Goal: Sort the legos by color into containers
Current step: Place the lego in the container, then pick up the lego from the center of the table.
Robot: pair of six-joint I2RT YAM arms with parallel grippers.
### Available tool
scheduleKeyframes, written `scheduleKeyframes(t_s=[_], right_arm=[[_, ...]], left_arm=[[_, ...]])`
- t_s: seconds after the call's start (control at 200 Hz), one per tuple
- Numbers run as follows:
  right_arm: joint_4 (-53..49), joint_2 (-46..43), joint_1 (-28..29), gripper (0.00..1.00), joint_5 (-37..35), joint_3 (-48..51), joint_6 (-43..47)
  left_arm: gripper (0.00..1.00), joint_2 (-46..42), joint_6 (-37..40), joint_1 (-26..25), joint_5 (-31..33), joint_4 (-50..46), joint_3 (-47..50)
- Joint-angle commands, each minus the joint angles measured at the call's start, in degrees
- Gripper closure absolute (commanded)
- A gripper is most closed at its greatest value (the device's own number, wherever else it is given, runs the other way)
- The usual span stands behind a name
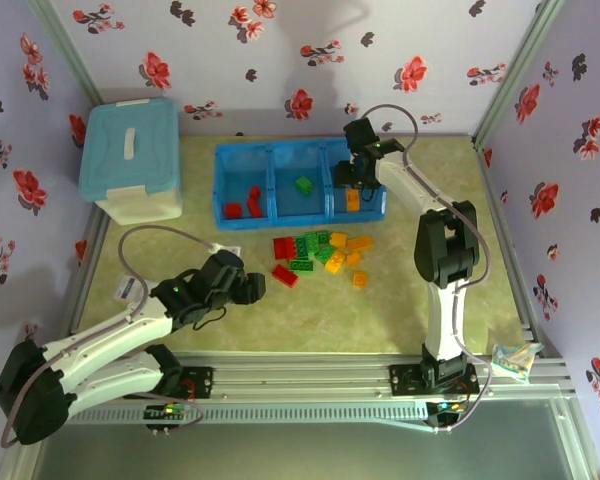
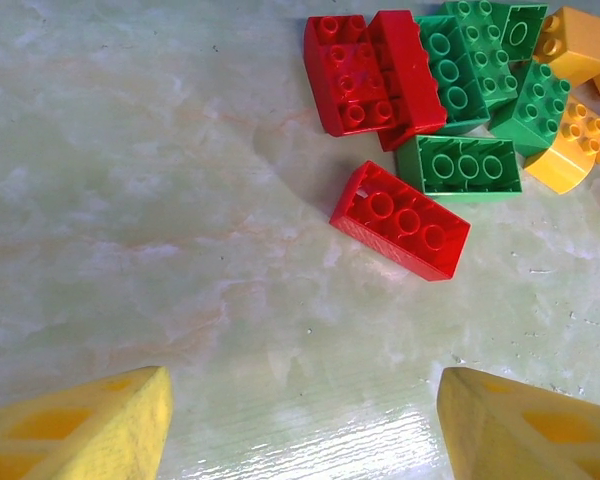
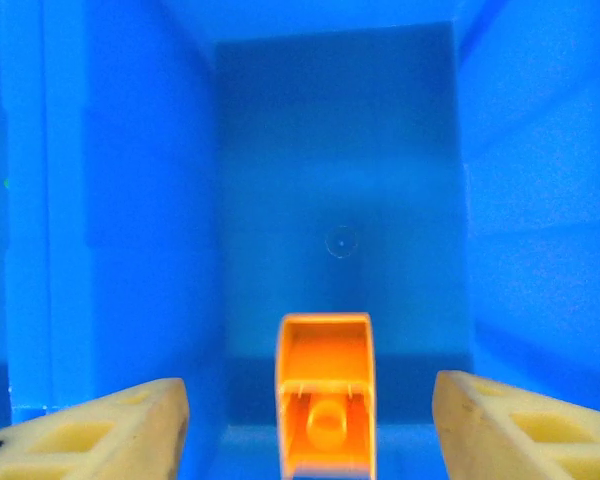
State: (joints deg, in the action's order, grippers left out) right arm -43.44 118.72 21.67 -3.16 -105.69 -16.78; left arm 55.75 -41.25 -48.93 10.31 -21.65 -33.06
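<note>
Right wrist view: looking down into the right-hand compartment of the containers (image 3: 110, 200). Above it, right gripper (image 3: 300, 430) spread wide, gripping nothing. Orange lego (image 3: 325, 400) loose between the fingers, touching neither; put here to match colour, most likely. Resting or falling: cannot tell. Top external: reds in left compartment, green in middle. Over the table (image 2: 130, 200), left gripper (image 2: 300, 440) likewise open and empty, facing a lone red lego (image 2: 400, 220) just beside the unsorted pile (image 1: 320, 255). Probably lined up for the next pick.

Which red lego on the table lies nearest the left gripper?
The single red lego lying askew, closest to the left gripper; the other two reds lie side by side farther off.
</note>
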Motion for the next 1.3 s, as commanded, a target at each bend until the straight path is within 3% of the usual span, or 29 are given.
scheduleKeyframes(t_s=[0.0,0.52,0.77,0.975,1.295], right_arm=[[1.1,-5.7,0.5,0.31,-1.1,2.0,0.7],[14.2,-36.2,1.2,0.27,2.8,38.1,-1.4],[17.2,-50.5,1.1,0.2,2.5,53.1,-4.6],[20.5,-55.1,1.1,0.18,4.3,62.1,-7.4],[20.9,-57.7,1.0,0.18,3.9,65.1,-7.8]], left_arm=[[0.28,0.2,1.5,-0.4,-0.8,0.6,-0.5],[0.19,12.4,3.8,-2.1,-3.4,3.5,-6.1],[0.14,24.9,7.0,-2.6,-3.6,-0.8,-14.3],[0.12,35.0,9.1,-2.7,-3.5,-3.9,-21.7],[0.1,48.2,16.6,-2.8,-2.5,-13.9,-34.3]])
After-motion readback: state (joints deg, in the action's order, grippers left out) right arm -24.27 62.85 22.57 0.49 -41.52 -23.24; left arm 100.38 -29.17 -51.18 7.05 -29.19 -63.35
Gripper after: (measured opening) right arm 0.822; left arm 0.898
